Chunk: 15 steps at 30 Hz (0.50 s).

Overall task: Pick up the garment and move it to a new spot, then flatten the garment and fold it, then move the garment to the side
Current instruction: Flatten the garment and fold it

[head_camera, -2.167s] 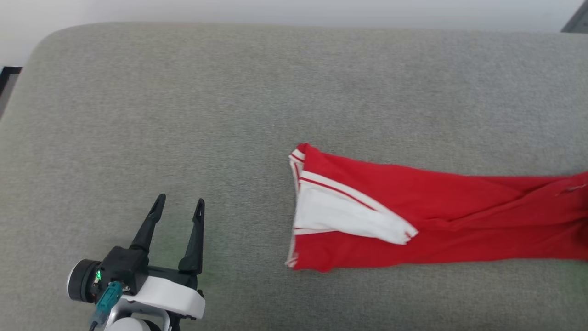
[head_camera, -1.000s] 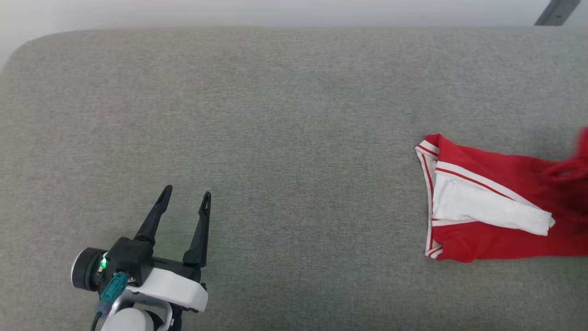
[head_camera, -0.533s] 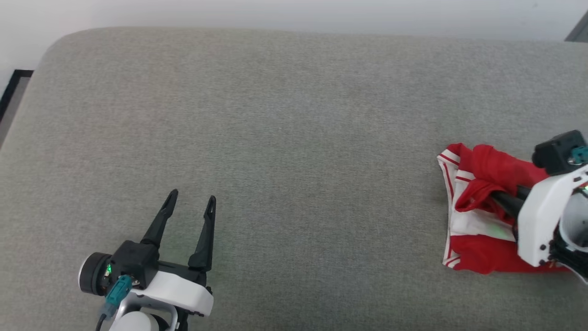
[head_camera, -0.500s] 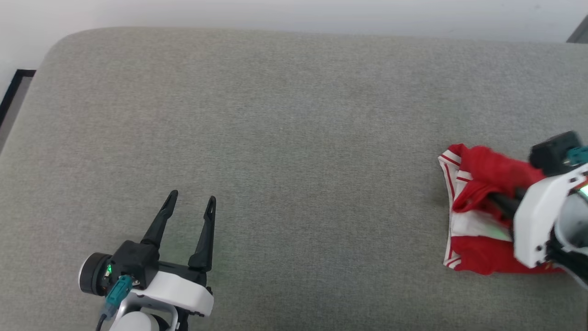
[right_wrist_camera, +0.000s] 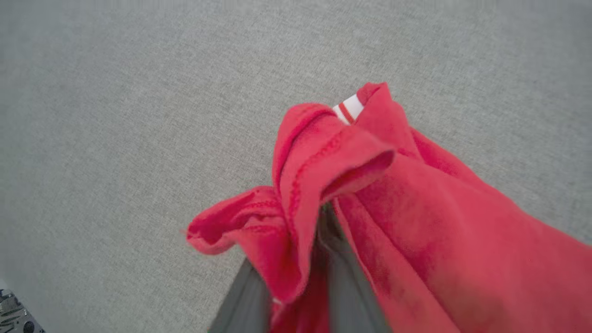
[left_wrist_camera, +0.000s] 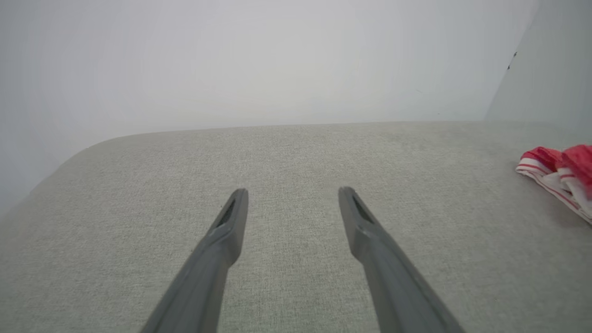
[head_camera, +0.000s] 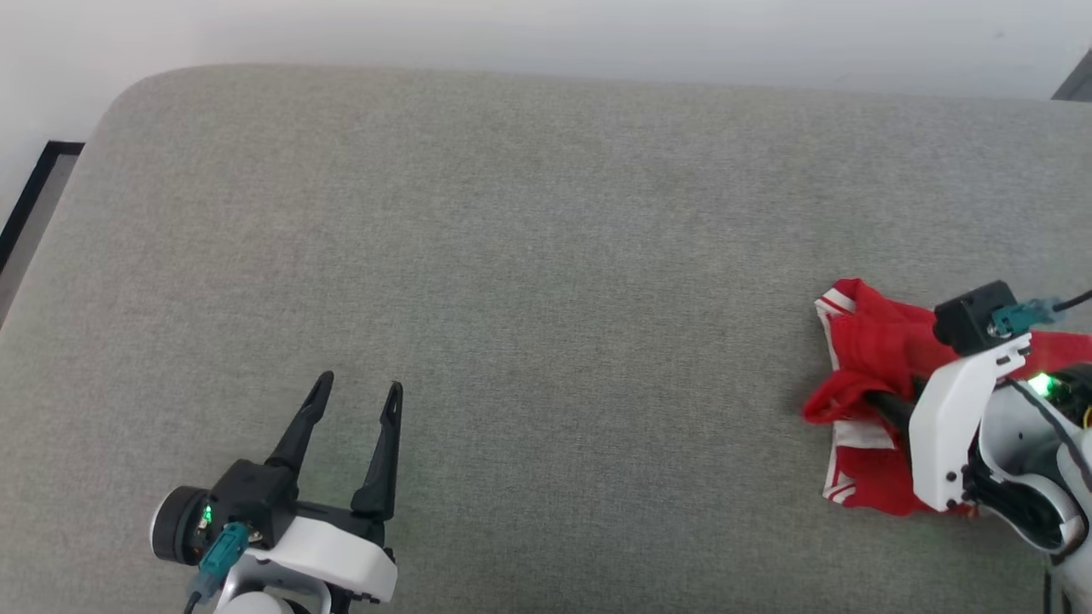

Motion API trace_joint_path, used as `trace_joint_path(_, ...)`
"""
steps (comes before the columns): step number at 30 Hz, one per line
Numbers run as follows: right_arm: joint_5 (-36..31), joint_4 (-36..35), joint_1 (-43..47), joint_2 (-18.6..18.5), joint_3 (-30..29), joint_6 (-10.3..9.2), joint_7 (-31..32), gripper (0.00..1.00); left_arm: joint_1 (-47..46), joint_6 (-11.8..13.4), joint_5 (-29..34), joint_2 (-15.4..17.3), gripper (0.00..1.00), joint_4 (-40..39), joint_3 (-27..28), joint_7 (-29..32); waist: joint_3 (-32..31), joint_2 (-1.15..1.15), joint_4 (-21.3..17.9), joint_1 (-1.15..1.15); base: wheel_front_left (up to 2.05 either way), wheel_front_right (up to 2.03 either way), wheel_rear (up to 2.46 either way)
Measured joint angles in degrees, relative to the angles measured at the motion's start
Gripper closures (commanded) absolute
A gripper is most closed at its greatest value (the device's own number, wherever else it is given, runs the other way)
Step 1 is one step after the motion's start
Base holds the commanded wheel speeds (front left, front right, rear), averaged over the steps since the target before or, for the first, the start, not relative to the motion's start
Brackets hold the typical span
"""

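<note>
Right now the right claw [right_wrist_camera: 323, 222] is reaching into the garment [head_camera: 870, 350], which is lying bunched near the right end of the grey upholstered surface [head_camera: 512, 256]. Its two fingers are standing close together and red cloth is draping over their tips, so I cannot tell if they are pinching it. The left claw [head_camera: 360, 382] is resting well apart, spread wide and empty. I am thinking the fold could slip off if the arm is pulling sideways, or snag on a finger. The right wrist view is showing the hem folded over the fingers; the head view is showing the white striped edge lying flat.
</note>
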Motion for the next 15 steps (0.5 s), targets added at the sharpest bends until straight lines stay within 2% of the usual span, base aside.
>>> trace_joint_path(1,0.03,0.33,-0.37,0.16,0.05,0.00,-0.62,0.57,0.07,0.00,0.00,-0.01,0.00,0.13,0.02,0.00,-0.09,0.00,-0.20,0.00,0.00,0.00,0.00)
trace_joint_path(3,0.02,1.03,-0.87,0.45,0.00,0.00,-1.38,0.00,0.21,0.00,-0.60,0.01,0.00,0.35,0.14,0.00,-0.29,0.00,-0.64,0.00,0.00,0.00,0.00)
trace_joint_path(8,0.66,1.29,-1.91,0.71,-2.13,0.00,-3.50,0.00,0.91,0.00,-2.12,0.30,0.00,0.41,1.54,0.00,-1.16,0.00,-2.13,0.00,0.00,0.00,0.00)
trace_joint_path(15,2.35,5.39,-1.91,0.35,-9.44,0.00,-9.27,0.00,1.23,0.00,-3.94,0.51,0.00,2.15,1.65,0.00,-2.35,0.00,-4.29,0.00,0.00,0.00,0.00)
